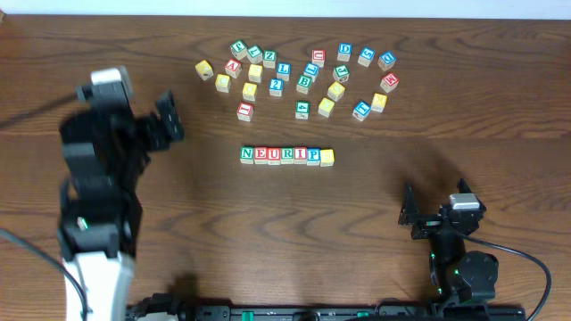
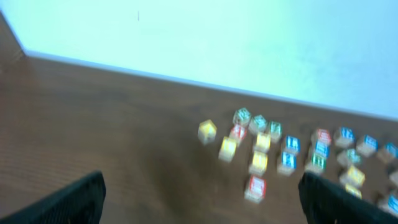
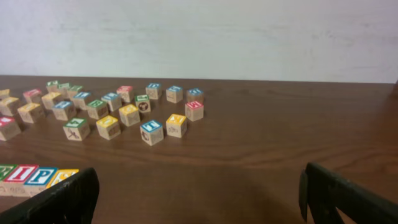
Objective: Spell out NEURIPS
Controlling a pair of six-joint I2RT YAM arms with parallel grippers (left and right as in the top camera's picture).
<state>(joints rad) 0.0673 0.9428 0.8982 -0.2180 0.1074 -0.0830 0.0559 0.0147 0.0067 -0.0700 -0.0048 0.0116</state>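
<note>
Overhead has the NEURIPS row (image 1: 286, 155) centred on the bench (image 1: 500, 107), all but done I'd say, yellow S where it belongs, left fingers (image 1: 174, 127) and right fingers (image 1: 407, 207) spread wide, empty.

Blur smears the left wrist view, leaving the letters on the scattered small wooden alphabet cubes (image 2: 258, 163) unreadable. In the right wrist view, the picture's left edge cuts off the spelled row of pale wooden letter cubes (image 3: 31, 175). The bottom edges crop the left hand (image 2: 200, 193) and right hand (image 3: 199, 190).
</note>
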